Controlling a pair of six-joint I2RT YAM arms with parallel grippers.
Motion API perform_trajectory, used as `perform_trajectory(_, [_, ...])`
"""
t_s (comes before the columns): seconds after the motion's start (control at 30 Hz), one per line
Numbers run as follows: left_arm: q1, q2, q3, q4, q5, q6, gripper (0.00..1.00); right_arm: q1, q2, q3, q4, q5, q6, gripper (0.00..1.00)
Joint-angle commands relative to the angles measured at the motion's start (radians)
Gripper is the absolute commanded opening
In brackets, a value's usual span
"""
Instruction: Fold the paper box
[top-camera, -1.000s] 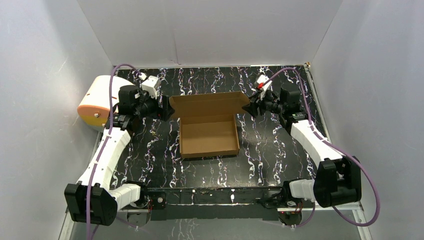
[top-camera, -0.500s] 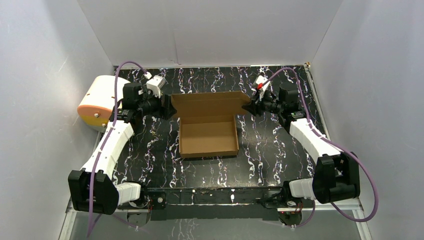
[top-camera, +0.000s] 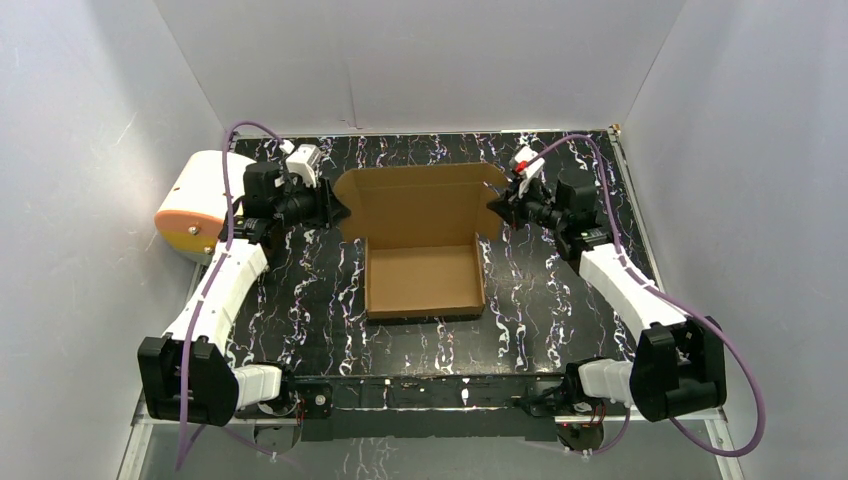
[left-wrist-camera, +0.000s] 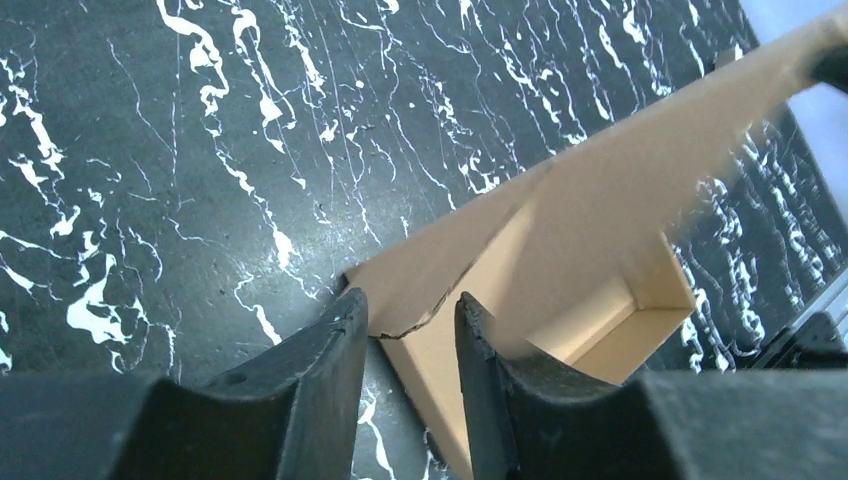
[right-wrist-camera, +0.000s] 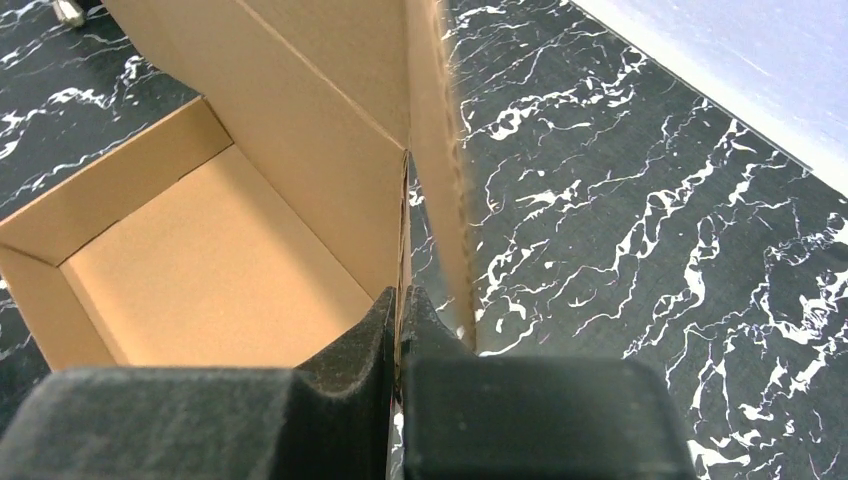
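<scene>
Clamped — right gripper (right-wrist-camera: 402, 295) (on paper box (right-wrist-camera: 200, 270))

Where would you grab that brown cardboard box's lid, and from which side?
Grip the brown cardboard box by the side edges of its lid, coming in sideways: it stands raised behind the tray. The right claw pinches one; the left claw straddles the other corner, open.

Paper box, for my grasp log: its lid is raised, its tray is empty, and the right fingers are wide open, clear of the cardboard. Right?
Not quite. The right fingers are shut on a side flap of the paper box, with its thin cardboard edge pinched between them. The right wrist view shows this. The lid is raised and the tray is empty, as you say.
</scene>
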Motion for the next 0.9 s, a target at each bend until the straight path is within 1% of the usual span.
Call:
perform_trajectory(0.0, [-0.005,-0.010,-0.007,0.104,-0.002,-0.166,0.31,0.096,-0.040,-0.014,0.103,0.212,0.073,0.07])
perform_trajectory(0.1, [-0.035,-0.020,-0.002,0.128,-0.073,-0.217,0.28,0.157,-0.029,-0.012,0.126,0.363,0.111,0.07])
perform_trajectory(0.23, [-0.116,-0.023,0.004,0.143,-0.227,-0.267,0.29,0.265,-0.003,0.002,0.151,0.589,0.145,0.07])
perform_trajectory(0.27, [-0.136,-0.021,0.005,0.145,-0.269,-0.278,0.29,0.285,0.008,0.008,0.158,0.613,0.148,0.08])
perform_trajectory(0.33, [-0.177,-0.016,0.005,0.152,-0.350,-0.294,0.29,0.321,0.027,0.022,0.169,0.732,0.173,0.09])
perform_trajectory(0.43, [-0.225,-0.007,0.005,0.165,-0.440,-0.309,0.29,0.360,0.059,0.044,0.177,0.841,0.187,0.09])
perform_trajectory(0.6, [-0.268,0.012,0.004,0.186,-0.507,-0.328,0.30,0.406,0.107,0.087,0.184,0.965,0.248,0.11])
perform_trajectory(0.73, [-0.284,0.012,-0.012,0.207,-0.516,-0.345,0.30,0.433,0.145,0.129,0.157,1.034,0.329,0.14])
perform_trajectory(0.87, [-0.292,0.005,-0.035,0.242,-0.554,-0.359,0.31,0.469,0.163,0.150,0.135,1.126,0.394,0.17])
